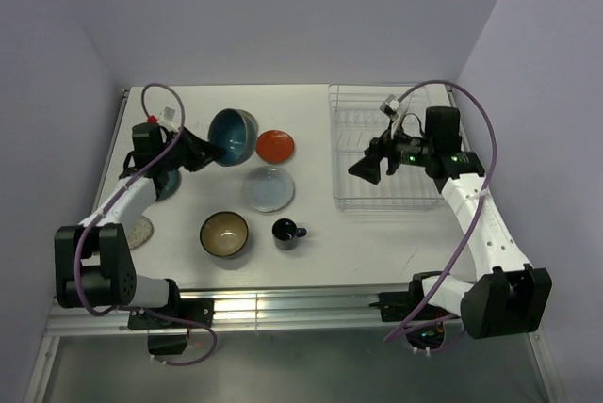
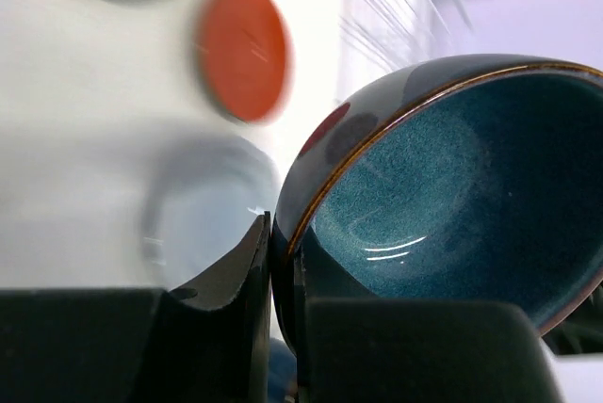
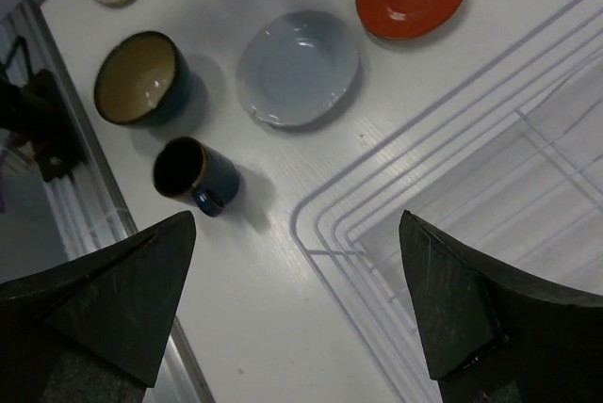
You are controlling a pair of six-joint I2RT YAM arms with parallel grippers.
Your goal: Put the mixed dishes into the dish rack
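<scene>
My left fingers are pinched tight on the wall of the teal-blue bowl, one inside the rim and one outside. The left gripper holds it tipped on its side at the far left of the table, just beside the orange-red plate and well apart from the dish rack. My right gripper hangs spread wide and empty over the rack's near-left corner, while the pale blue-white plate, olive-brown bowl and small black mug sit on the table between the arms.

Bare table between mug and rack
</scene>
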